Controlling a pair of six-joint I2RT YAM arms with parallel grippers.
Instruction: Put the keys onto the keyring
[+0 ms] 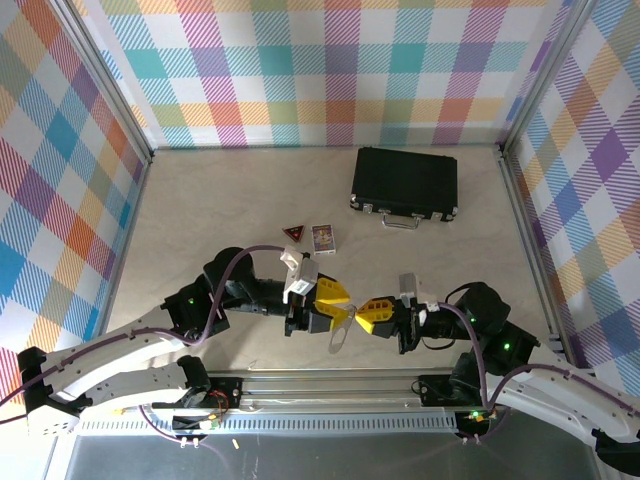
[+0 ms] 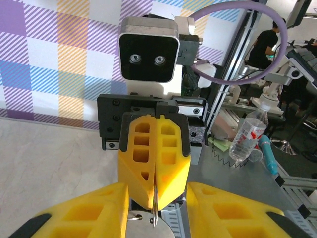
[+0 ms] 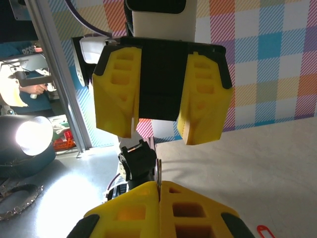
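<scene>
The silver-grey oval metal keyring (image 1: 340, 337) hangs above the table between the 2 grippers, near the front edge. Its upper part is pinched edge-on between the closed yellow fingers of the right gripper (image 2: 155, 191), and the rest of the loop hangs free below the fingertips. The left gripper (image 3: 159, 135) faces the right gripper tip to tip. Its 2 yellow fingers stand apart and hold nothing, and in the left wrist view the right gripper's closed tip and the ring's thin edge line up with the gap between them. In the right wrist view, a small red outline shows on the beige tabletop (image 1: 220, 200); it is too small to tell what it belongs to. Farther back lie 1 dark triangular badge with a red edge (image 1: 292, 233) and, just beside it, 1 small printed card (image 1: 323, 238). A black rectangular case with a metal handle (image 1: 405, 183) sits well apart, toward the rear right.
</scene>
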